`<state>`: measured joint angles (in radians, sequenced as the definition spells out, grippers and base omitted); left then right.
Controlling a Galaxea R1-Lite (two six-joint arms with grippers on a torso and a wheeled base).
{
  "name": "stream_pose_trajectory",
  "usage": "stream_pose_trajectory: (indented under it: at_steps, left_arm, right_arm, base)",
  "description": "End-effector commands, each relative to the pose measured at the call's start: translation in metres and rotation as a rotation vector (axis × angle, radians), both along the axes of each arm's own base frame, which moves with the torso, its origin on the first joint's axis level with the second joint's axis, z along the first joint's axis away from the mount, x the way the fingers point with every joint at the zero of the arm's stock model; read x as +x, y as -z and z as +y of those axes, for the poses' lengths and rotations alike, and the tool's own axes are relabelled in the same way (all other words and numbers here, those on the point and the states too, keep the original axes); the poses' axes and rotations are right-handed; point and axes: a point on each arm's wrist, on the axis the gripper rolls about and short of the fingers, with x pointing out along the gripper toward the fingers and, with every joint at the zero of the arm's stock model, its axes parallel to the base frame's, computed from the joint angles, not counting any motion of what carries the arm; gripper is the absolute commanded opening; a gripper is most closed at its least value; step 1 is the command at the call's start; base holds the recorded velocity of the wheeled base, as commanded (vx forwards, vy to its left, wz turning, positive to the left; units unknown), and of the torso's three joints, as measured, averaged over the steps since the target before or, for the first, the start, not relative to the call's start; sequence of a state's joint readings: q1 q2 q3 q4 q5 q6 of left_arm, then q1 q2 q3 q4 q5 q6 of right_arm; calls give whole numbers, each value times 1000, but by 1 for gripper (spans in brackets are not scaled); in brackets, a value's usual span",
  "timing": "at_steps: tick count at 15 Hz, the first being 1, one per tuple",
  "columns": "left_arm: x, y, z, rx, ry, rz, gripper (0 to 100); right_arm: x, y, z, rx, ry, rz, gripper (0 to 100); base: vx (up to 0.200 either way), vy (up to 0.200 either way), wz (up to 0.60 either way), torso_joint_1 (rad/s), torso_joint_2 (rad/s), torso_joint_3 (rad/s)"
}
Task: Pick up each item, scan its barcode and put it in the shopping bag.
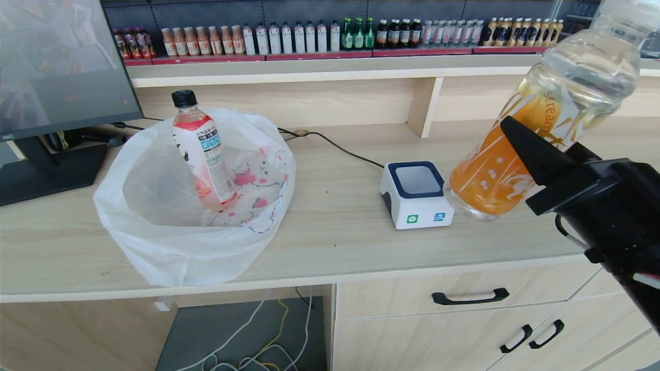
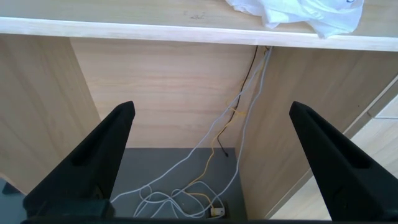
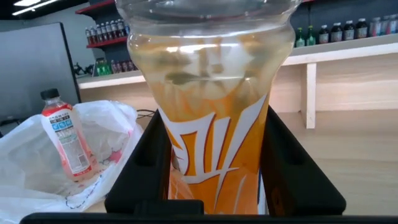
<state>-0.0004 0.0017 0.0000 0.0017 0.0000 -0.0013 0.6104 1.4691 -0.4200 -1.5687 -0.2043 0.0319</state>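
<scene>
At the far left of the table (image 1: pixel 340 237) you have a dark monitor (image 1: pixel 62 62). Just right of it, at the near edge, sits the white shopping bag (image 1: pixel 129 216) with its mouth open. A pink bottle (image 1: pixel 203 154) leans inside it, black cap above the rim. Your left jaws are above table height, out past the near edge, spread wide and holding nothing, facing loose cables (image 2: pixel 186 193) in the gap underneath. Right of the bag and well apart from it, the white and blue scanner (image 1: pixel 415 193) rests on the table, window facing up. At the right, your right jaws are clamped on the orange bottle (image 1: pixel 515 154), one finger on each side of its labelled body. The bottle is held tilted, base low near the scanner's right side, neck up toward the far right. Rows of bottles (image 1: pixel 330 33) line the shelf behind the table.
</scene>
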Motion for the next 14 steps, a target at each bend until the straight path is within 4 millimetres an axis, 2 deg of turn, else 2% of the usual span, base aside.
stream_pose_trajectory:
  at_steps: [1,3,6,8,14]
  left_arm:
    - [0,0,0,0,0,0,100]
    - [0,0,0,0,0,0,100]
    - [0,0,0,0,0,0,100]
    - [0,0,0,0,-2,0,100]
    - [0,0,0,0,0,0,100]
  right_arm:
    - [11,-3,5,35,-7,4,0]
    - [29,-8,16,101,-6,14,0]
    - [58,-21,43,325,25,73,0]
    - [63,-28,51,403,-6,127,0]
    - [74,-35,59,661,-94,313,0]
  base:
    - [0,0,0,0,0,0]
    - [0,0,0,0,0,0]
    - [0,0,0,0,0,0]
    - [0,0,0,0,0,0]
    - [0,0,0,0,0,0]
